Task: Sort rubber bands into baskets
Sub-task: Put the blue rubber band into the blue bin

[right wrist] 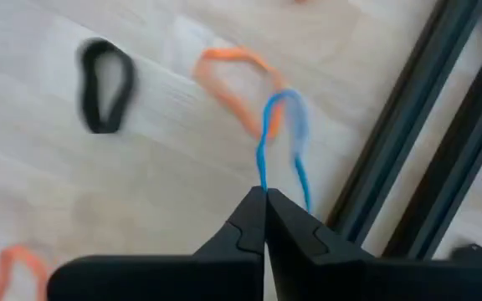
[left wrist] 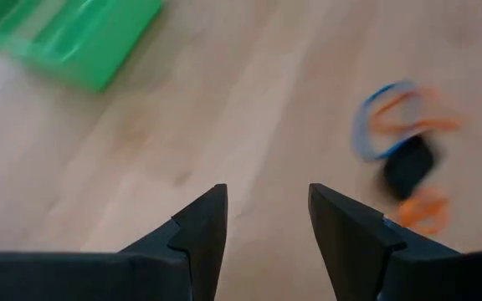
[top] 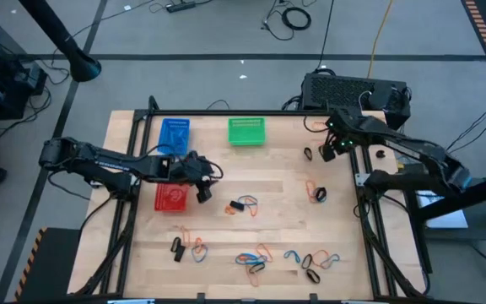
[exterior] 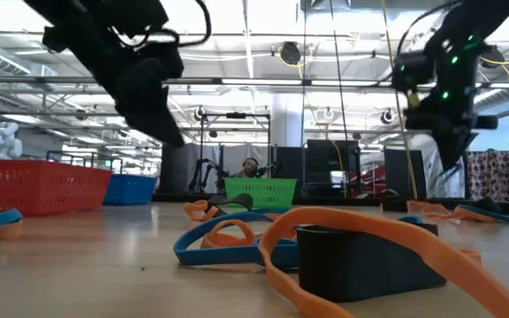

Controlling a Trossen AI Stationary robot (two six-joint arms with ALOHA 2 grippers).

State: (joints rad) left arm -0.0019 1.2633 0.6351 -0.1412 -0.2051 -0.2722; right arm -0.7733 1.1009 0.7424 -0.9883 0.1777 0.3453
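Blue rubber band (right wrist: 279,138) beside table frame (right wrist: 442,142)

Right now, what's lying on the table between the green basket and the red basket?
Nothing lies there: in the high view, only bare wood runs from the green basket to the red basket, though the open left claw hangs over the red end.

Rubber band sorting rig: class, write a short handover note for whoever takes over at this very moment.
Right gripper: shut on a blue rubber band, lifted above the table's right rear.
Left gripper: open, empty, over the table beside the red basket.
Blue basket and green basket stand along the rear.
Done: contents of baskets not readable.
Left: many loose bands remain, mainly along the front edge and centre.
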